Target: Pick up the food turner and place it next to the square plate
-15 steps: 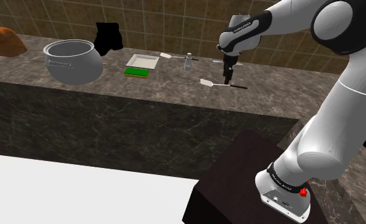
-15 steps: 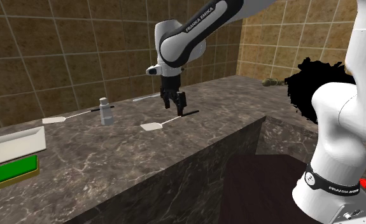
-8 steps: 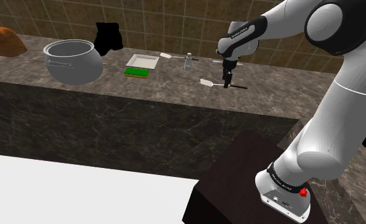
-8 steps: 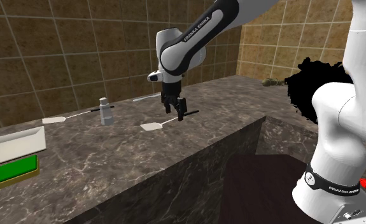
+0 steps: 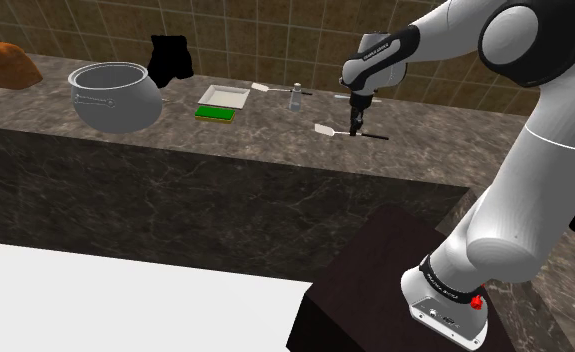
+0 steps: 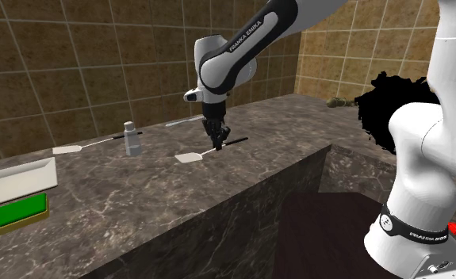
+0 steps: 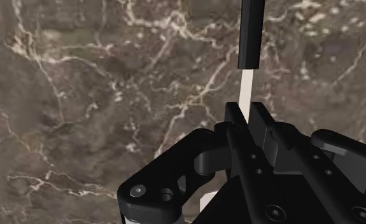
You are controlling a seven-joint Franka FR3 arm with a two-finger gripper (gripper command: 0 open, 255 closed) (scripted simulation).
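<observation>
Jaws pinched tight on the pale shaft of the food turner (image 7: pixel 246 87), fingers meeting it from both sides just short of its black handle, per the wrist view. Arm reaches over from its dark stand (image 5: pixel 365 290) and points the jaws straight down at the marble-look counter (image 5: pixel 175 140).

Food turner (image 5: pixel 324 129) sits low at the counter's near edge, white blade toward the shoulder view's left, black handle toward the right. In the second ext. view the food turner (image 6: pixel 189 158) has its blade on the stone; can't tell whether the handle end is clear of it.

Square plate (image 5: pixel 225 96), white, lies well apart from the food turner, farther along the counter to the shoulder view's left, w/ a green block (image 5: pixel 215 114) just beside its near edge. Same square plate (image 6: pixel 20 178) shows at the second ext. view's left edge. Between plate and jaws: a small shaker (image 5: pixel 296 97), upright, and a second turner (image 5: pixel 260 88) near the tiled wall. A grey pot (image 5: pixel 115 95) stands beyond the plate, w/ a black area (image 5: pixel 170 55) behind it.
</observation>
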